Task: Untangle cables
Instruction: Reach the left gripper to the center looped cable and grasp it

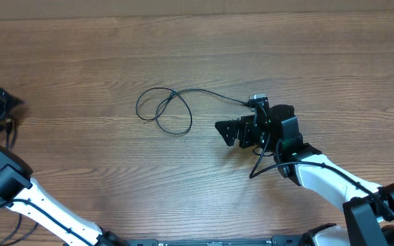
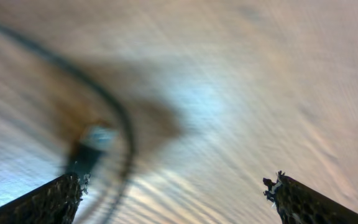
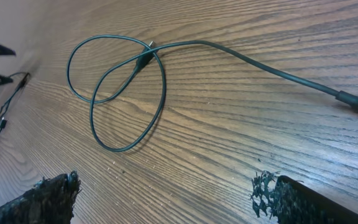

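Ahead of right jaws, looped cable [image 3: 143,59]

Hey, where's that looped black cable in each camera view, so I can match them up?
Overhead: the looped cable lies mid-table, just left of the right gripper.
Left wrist: only a blurred dark cord shows; cannot tell if it is this one.
Right wrist: its loops fill the upper left, beyond the open jaws.
Shared landmark: the crossing where the loops meet, overhead and right wrist.
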### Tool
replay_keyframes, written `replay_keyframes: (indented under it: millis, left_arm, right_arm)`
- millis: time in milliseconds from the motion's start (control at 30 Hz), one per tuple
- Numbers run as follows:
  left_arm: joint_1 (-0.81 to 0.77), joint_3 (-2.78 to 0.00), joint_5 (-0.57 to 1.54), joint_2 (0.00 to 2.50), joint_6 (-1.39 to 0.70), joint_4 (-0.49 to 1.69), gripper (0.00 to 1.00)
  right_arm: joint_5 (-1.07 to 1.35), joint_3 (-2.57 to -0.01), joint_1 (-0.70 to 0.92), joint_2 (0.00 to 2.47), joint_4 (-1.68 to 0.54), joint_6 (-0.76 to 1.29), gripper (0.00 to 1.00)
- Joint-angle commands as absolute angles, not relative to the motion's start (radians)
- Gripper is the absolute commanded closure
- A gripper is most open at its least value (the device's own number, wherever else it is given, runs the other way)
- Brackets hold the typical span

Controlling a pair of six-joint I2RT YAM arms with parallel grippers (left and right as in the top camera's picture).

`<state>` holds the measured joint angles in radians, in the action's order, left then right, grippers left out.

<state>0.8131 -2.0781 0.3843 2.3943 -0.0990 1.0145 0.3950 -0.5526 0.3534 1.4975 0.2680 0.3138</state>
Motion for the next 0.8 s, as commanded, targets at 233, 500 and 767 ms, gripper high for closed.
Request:
replay_keyframes:
  millis: [233, 500, 767]
  left_arm:
    - [0.575, -2.131, 0.277, 2.056, 0.088, 1.071, 0.00]
    - [0.276, -2.130, 0.278, 1.974, 0.367, 1.195, 0.00]
    - [-0.006, -2.106, 0.278, 1.978, 0.570, 1.313, 0.00]
  right_arm:
    - [0.393, -0.562, 0.352, 1.501, 0.274, 0.310, 0.00]
    - [0.393, -0.562, 0.352, 1.501, 0.273, 0.307, 0.00]
    - [0.393, -0.562, 0.352, 1.501, 0.259, 0.307, 0.00]
